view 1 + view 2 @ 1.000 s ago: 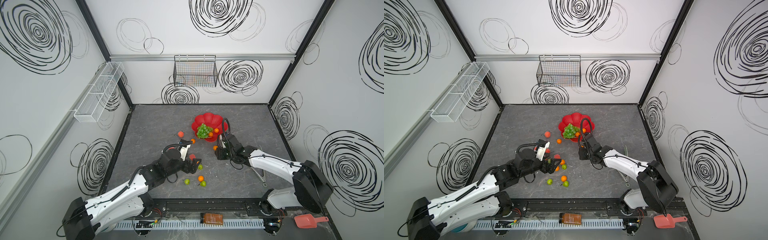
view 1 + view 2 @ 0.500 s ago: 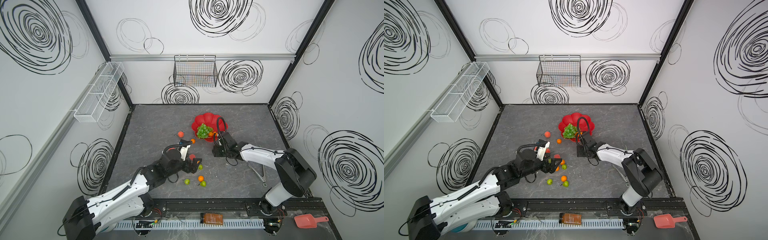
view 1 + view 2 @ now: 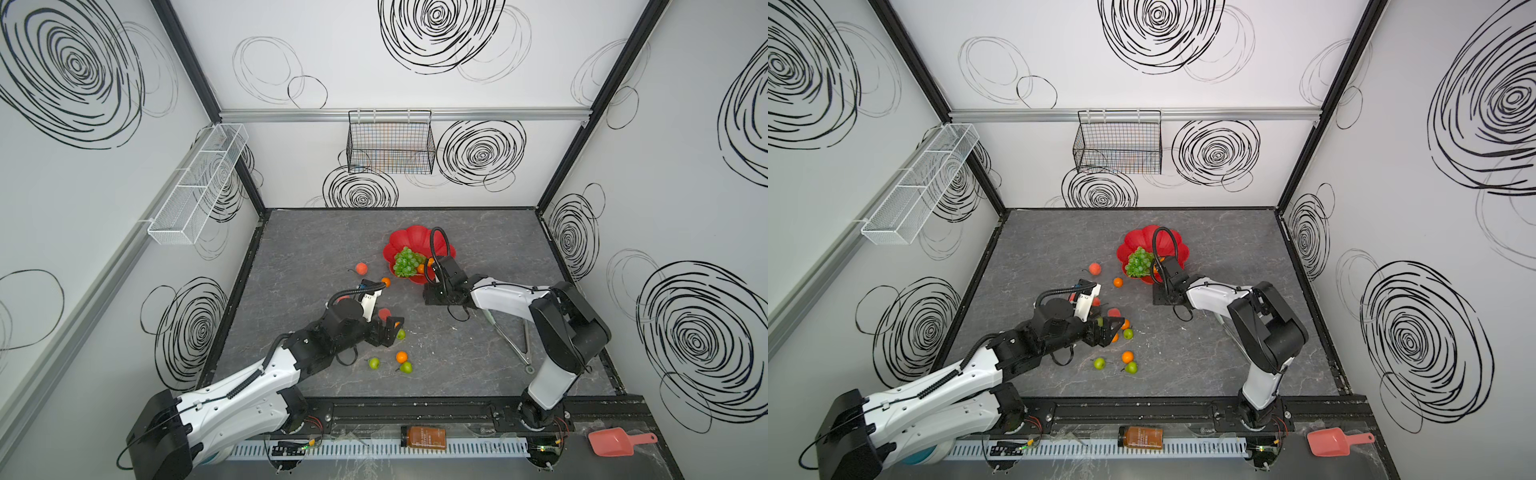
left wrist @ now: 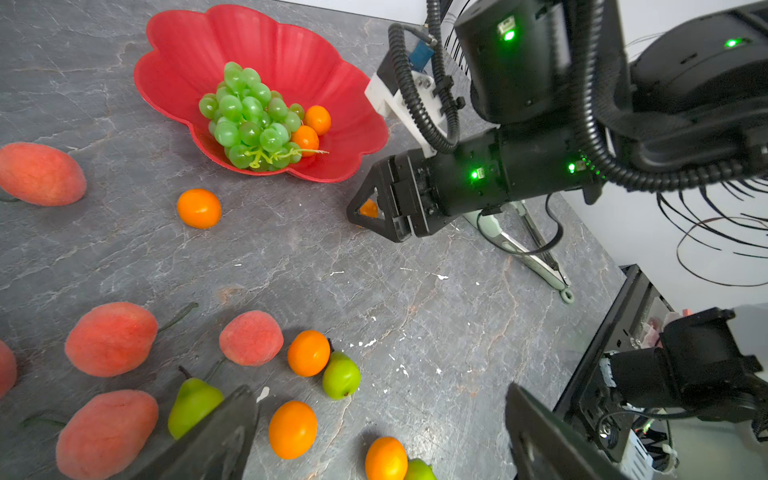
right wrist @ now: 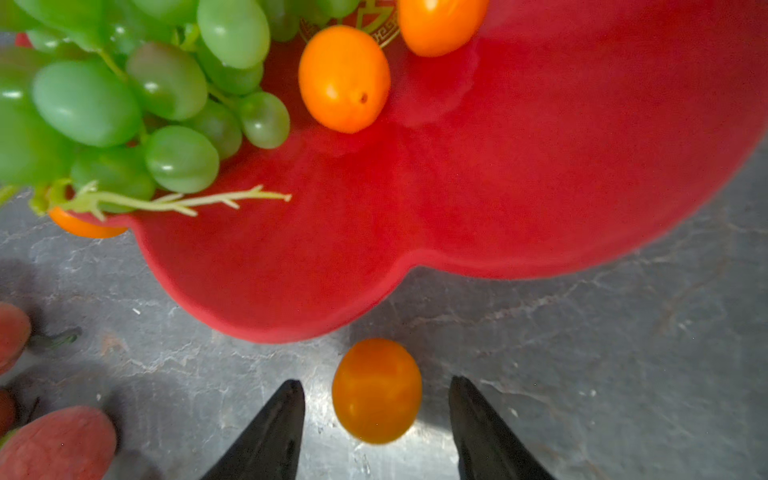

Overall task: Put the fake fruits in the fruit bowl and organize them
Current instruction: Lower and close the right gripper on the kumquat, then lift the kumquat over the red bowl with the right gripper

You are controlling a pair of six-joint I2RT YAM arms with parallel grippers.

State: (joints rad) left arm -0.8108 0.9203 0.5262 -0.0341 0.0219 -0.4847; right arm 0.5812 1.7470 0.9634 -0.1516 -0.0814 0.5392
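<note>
The red fruit bowl (image 3: 415, 241) (image 3: 1150, 241) (image 4: 291, 54) (image 5: 540, 166) holds the green grapes (image 3: 406, 262) (image 4: 249, 116) (image 5: 104, 95) and two oranges (image 4: 318, 119) (image 5: 344, 79). My right gripper (image 5: 377, 382) (image 3: 430, 297) (image 4: 365, 210) is open low at the bowl's near rim. An orange (image 5: 377, 390) lies on the table between its fingers, with a gap on each side. My left gripper (image 4: 379, 388) (image 3: 395, 328) stands wide open over loose fruits: peaches (image 4: 111, 338), oranges (image 4: 293, 429) and green pears (image 4: 341, 376). Nothing is held.
More fruit lies apart: a peach (image 3: 361, 268), an orange (image 3: 386, 282), an orange (image 3: 401, 356) and green pears (image 3: 374, 363). Pale-green tongs (image 3: 511, 340) lie under the right arm. A black wire basket (image 3: 390, 143) and a white mesh rack (image 3: 195, 183) hang on the walls.
The right arm's elbow has folded back toward its base while its gripper stayed by the bowl's near rim, jaws spread a little wider round the orange. The left arm has barely moved.
</note>
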